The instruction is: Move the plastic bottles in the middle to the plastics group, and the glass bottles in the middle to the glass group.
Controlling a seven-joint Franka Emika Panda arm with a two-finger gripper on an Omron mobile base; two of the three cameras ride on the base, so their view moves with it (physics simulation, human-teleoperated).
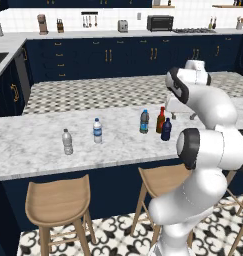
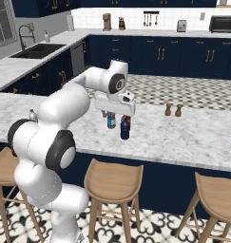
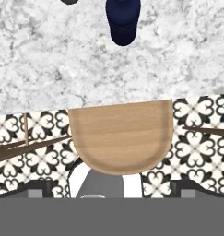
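The gripper (image 2: 118,113) hangs from the white hand, pointing straight down over the stool in front of the marble counter (image 1: 38,145), short of the three bottles in the middle. Whether its jaws are apart or together cannot be told: the fingers are hidden behind the hand body in the base views, and the hand view shows only dim shapes at the bottom. The arm rises from the base, bends at a dark elbow joint and reaches forward and up, with the wrist folded so the hand faces down.

Ahead of the hand, the navy bottle (image 3: 123,20) appears from above at the top of the hand view; it stands upright nearest the counter's front edge (image 1: 166,129) (image 2: 125,128). Just beside it, farther back, stands the amber bottle with the red label (image 1: 160,120), and to its left the dark bottle with blue cap and label (image 1: 144,122) (image 2: 111,120), all three close together but apart.

Well to the left on the counter stand the blue-capped water bottle with blue label (image 1: 97,131) and the greyish unlabelled water bottle (image 1: 67,142). Far to the right, two small brown bottles (image 2: 173,110) stand side by side. A wooden stool (image 3: 120,136) sits under the counter edge below the hand
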